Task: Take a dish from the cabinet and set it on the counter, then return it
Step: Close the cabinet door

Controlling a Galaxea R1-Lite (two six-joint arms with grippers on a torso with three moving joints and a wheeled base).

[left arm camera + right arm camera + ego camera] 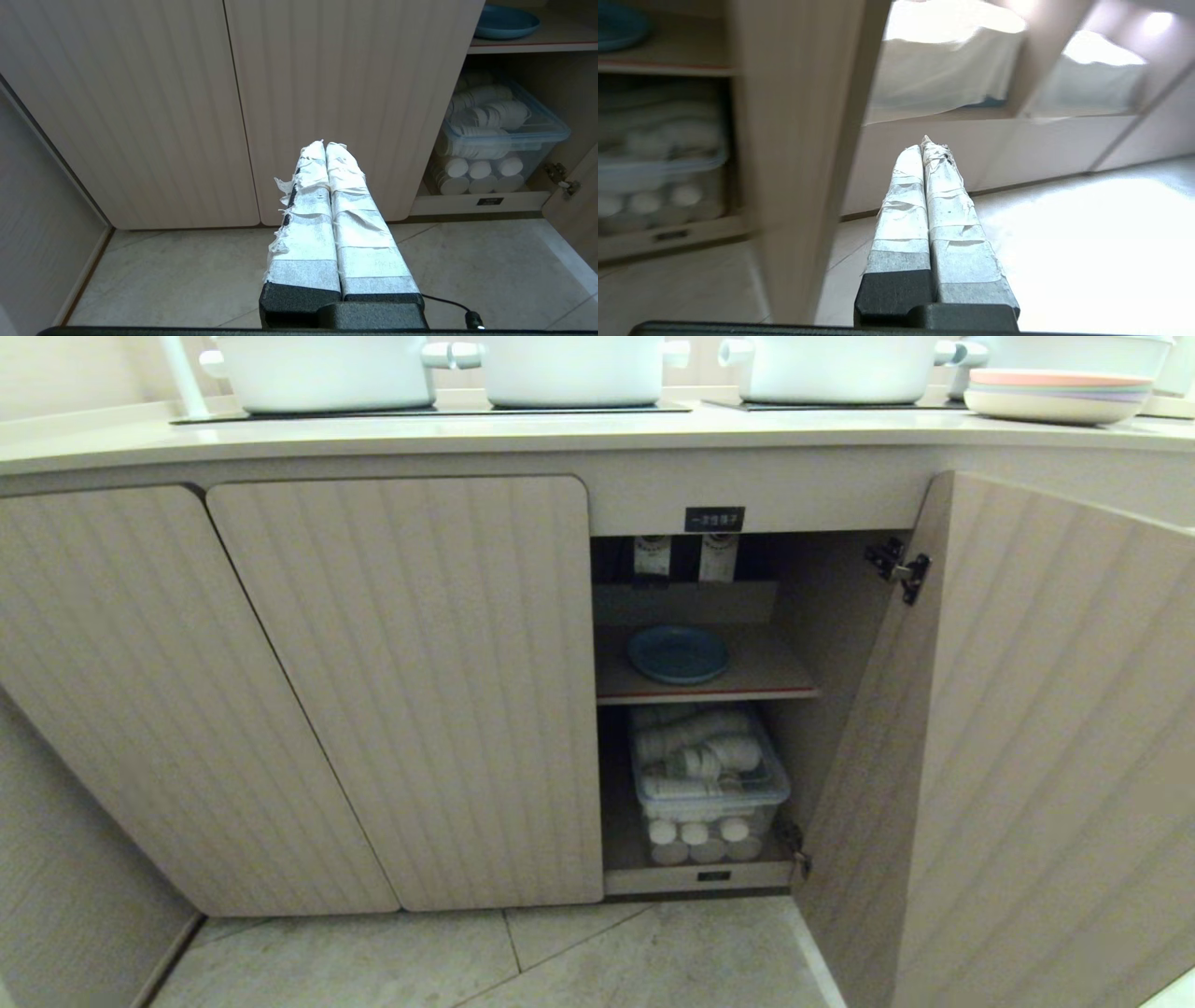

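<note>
Surface: the long cream worktop [579,434] runs across the top of the head view, with black inset cooktop panels set into it.
Cabinet: the beige ribbed unit [401,691] sits under the surface; two doors on the left are closed, and the right-hand door [1046,756] stands swung wide open, showing an inner shelf [747,681] and a lower compartment.
Floor: pale stone tiles [523,952] lie in front of the cabinet.
Pots: four white pots [579,369] stand in a row on the cooktop panels.
Storage box: a clear plastic tub with a blue-edged lid [709,784] rests on the cabinet's bottom, below the shelf, filled with white rolls and round white lids.
Plate stack: pastel plates topped with pink [1060,392] sit on the surface at the far right, above the open door.
Dish: the light-blue plate [679,653] lies flat on the inner shelf, toward its left side, with nothing touching it.
Left hand: [325,145] its tape-wrapped fingers [306,224] are pressed together and hold nothing; it points at the closed doors, low over the floor.
Right hand: [923,147] its taped fingers [901,219] are likewise closed and empty; it hangs just beside the open door's edge, outside the compartment.
Label: a small black tag with white characters [714,519] is fixed above the open compartment.
</note>
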